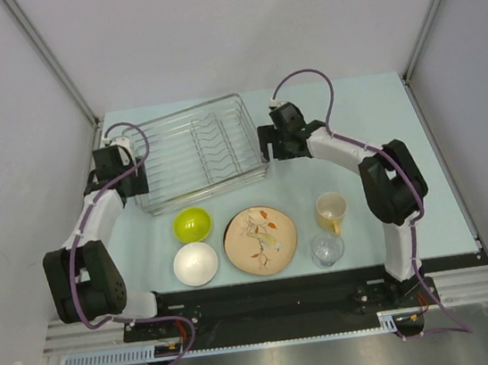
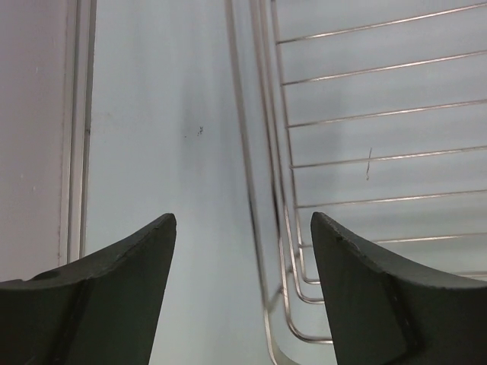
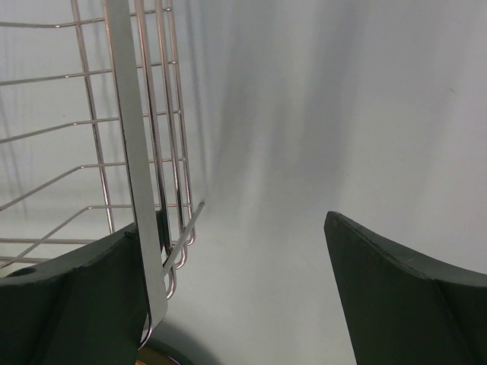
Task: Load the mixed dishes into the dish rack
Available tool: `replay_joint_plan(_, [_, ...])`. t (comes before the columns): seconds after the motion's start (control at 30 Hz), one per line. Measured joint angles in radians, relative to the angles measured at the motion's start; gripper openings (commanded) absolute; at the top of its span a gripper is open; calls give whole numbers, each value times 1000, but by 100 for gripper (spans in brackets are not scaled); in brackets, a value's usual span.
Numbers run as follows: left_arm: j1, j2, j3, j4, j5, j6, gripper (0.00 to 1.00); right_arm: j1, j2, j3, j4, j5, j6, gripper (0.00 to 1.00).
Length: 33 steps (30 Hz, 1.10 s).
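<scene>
We are keeping both end effectors spread wide at the two short ends of the dish rack [image 1: 197, 151], which is sitting toward the far side of the desk [image 1: 399, 126]. Our left end effector [image 2: 243, 228] is straddling the rack's left wall, whose wires are running between its fingers. Our right end effector [image 3: 232, 228] is hovering at the right wall, whose rim is crossing one finger while the other is hanging over bare desk. The lime-green bowl [image 1: 192, 223], white bowl [image 1: 195, 264], tan leaf-patterned plate [image 1: 261, 240], yellow mug [image 1: 331, 211] and small clear glass [image 1: 327, 249] are resting on the desk outside the rack, on its near side.
</scene>
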Motion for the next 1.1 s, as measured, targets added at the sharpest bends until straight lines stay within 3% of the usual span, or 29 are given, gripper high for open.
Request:
replay_joint_plan(0.2, [0,57,11,19,11,-4,75,-29,-53,-60,-23,37,-2,90])
replay_joint_plan(0.57, [-60,304,211,25,3,-8,75,-29,-147,-130,-66,76,4,89])
replay_joint_plan(1.1, [-172,485,493,-9,-5,-8,74,-30,-293,-244,-94,85,18,88])
